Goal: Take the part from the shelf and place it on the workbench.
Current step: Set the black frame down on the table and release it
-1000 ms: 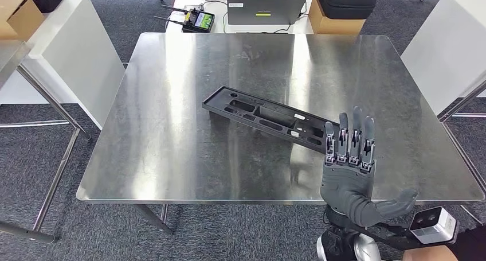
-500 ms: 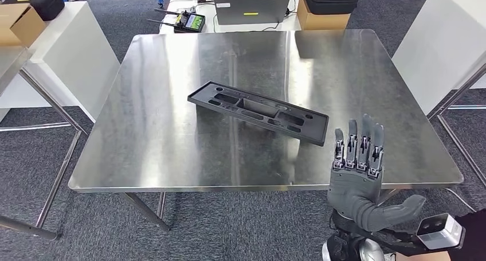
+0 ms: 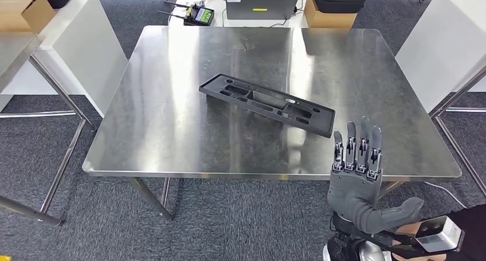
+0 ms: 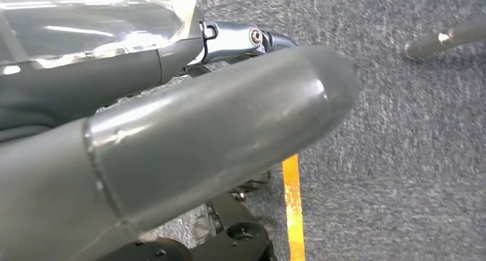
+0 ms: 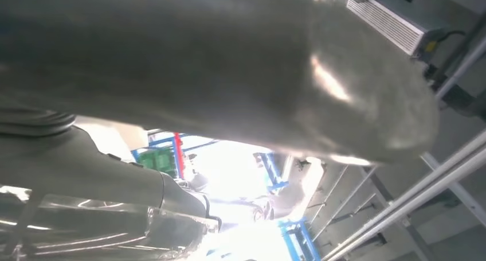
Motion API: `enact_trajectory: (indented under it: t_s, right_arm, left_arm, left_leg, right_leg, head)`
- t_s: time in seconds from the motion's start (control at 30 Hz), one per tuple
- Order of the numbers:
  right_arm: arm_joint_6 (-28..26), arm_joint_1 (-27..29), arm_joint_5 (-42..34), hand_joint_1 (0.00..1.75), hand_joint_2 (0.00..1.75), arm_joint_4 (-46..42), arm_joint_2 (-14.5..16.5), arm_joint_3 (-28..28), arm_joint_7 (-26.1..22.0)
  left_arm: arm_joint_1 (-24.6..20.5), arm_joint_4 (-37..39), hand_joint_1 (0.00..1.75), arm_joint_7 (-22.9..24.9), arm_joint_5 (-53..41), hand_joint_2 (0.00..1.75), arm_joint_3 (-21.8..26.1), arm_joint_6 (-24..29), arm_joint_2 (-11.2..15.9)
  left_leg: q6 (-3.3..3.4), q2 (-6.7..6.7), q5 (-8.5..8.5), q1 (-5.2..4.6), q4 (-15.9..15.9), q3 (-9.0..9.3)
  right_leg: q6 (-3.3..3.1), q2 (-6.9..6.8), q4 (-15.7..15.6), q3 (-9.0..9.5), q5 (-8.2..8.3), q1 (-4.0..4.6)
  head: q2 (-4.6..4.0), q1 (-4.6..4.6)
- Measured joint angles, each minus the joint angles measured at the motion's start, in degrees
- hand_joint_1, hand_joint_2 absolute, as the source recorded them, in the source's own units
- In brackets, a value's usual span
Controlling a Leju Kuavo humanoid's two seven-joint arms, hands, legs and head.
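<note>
Seemingly finished with its load, the right robot hand (image 3: 356, 172) in the head view stood raised over the near edge of the bench (image 3: 172, 129), fingers straight and apart, thumb out to the side, holding nothing. The part (image 3: 266, 104), a long flat black tray-like moulding with slotted cut-outs, lay diagonally near the middle of the bench, well apart from the hand. It looked rigid and fairly light, with smooth plastic faces; I judged a long edge or one of the slots the surest hold, taken near mid-length to stop it tipping. The shelf could not be made out.

From the left wrist, a thick grey thumb (image 4: 218, 129) hung above grey carpet and a yellow floor line (image 4: 293, 209); I could not tell how the fingers lay.

From the right wrist, a blurred grey thumb (image 5: 229, 66) crossed a glaring, overexposed background, too washed out to read.
</note>
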Motion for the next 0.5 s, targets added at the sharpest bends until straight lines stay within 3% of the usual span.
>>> enact_trajectory:
  t_s: [0.07, 0.1, 0.17, 0.23, 0.3, 0.37, 0.4, 0.43, 0.5]
  right_arm:
    - [-0.1, 0.0, 0.1, 0.0, 0.0, 0.2, -0.2, 0.0, -0.1]
    - [-0.1, 0.0, 0.1, 0.0, 0.0, 0.3, -0.3, 0.0, -0.1]
    - [-0.2, 0.0, 0.0, 0.0, 0.0, 0.4, -0.4, -0.1, -0.2]
    - [-0.4, -0.1, 0.0, 0.0, 0.0, 0.5, -0.4, -0.1, -0.2]
    - [-0.6, -0.1, 0.0, 0.0, 0.0, 0.5, -0.4, -0.1, -0.1]
    - [-0.7, 0.0, -0.1, 0.0, 0.0, 0.6, -0.4, -0.2, -0.1]
    - [-0.7, 0.0, -0.1, 0.0, 0.0, 0.6, -0.4, -0.2, -0.1]
    - [-0.7, 0.0, -0.1, 0.0, 0.0, 0.7, -0.3, -0.2, -0.1]
    - [-0.9, -0.1, -0.1, 0.0, 0.0, 0.7, -0.2, -0.2, 0.1]
  left_arm:
    - [0.1, 0.0, 0.0, -0.1, 0.0, 0.0, 0.0, 0.0, 0.0]
    - [0.1, 0.0, 0.0, -0.2, 0.0, 0.0, 0.0, 0.1, 0.0]
    - [0.2, 0.0, 0.0, -0.2, 0.0, 0.0, 0.0, 0.1, -0.1]
    - [0.2, 0.0, 0.0, -0.3, 0.0, 0.0, 0.1, 0.1, -0.1]
    - [0.2, 0.0, 0.0, -0.5, 0.0, 0.0, 0.1, 0.2, -0.1]
    - [0.3, 0.0, 0.0, -0.6, 0.0, 0.0, 0.1, 0.3, -0.1]
    - [0.4, 0.0, 0.0, -0.7, 0.0, 0.0, 0.2, 0.3, -0.1]
    - [0.4, 0.0, 0.0, -0.7, 0.0, 0.0, 0.2, 0.4, -0.1]
    - [0.5, 0.0, 0.0, -0.7, -0.1, 0.0, 0.2, 0.5, -0.1]
  left_leg:
    - [-0.05, 0.05, 0.92, -0.02, 0.1, -1.34]
    - [-0.2, 0.05, 1.37, 0.01, 0.1, -2.0]
    - [-0.7, 0.02, 2.17, 0.11, 0.4, -3.2]
    - [-1.35, -0.04, 2.73, -0.02, 1.2, -4.3]
    - [-2.0, -0.12, 3.32, -0.21, 1.8, -4.94]
    - [-2.54, -0.22, 3.64, 0.0, 2.0, -5.2]
    - [-2.79, -0.24, 2.81, 0.2, 2.6, -5.5]
    - [-3.06, -0.26, 1.03, 0.38, 4.1, -6.06]
    - [-3.61, -0.3, -4.46, 0.62, 10.1, -7.83]
  right_leg:
    - [0.3, 0.0, 5.5, -1.15, -2.42, -0.22]
    - [0.9, -0.01, 5.5, -0.32, -2.04, -0.36]
    - [2.26, -0.03, 0.1, 4.02, 0.24, -0.78]
    - [2.74, 0.1, -7.3, 8.98, 1.38, -0.84]
    - [2.32, 0.3, -10.3, 10.37, 1.24, -0.51]
    - [1.46, 0.27, -10.3, 9.56, 1.63, -0.7]
    - [0.85, 0.17, -10.3, 9.3, 2.03, -0.9]
    - [0.18, 0.05, -10.3, 8.96, 2.47, -1.1]
    - [-0.84, -0.15, -10.3, 8.25, 3.39, -1.0]
  head:
    - [-0.01, 0.01]
    - [-0.01, 0.02]
    - [0.0, 0.03]
    - [0.01, -0.01]
    - [0.0, -0.04]
    - [-0.01, -0.1]
    - [-0.01, -0.17]
    - [-0.01, -0.21]
    - [-0.01, -0.27]
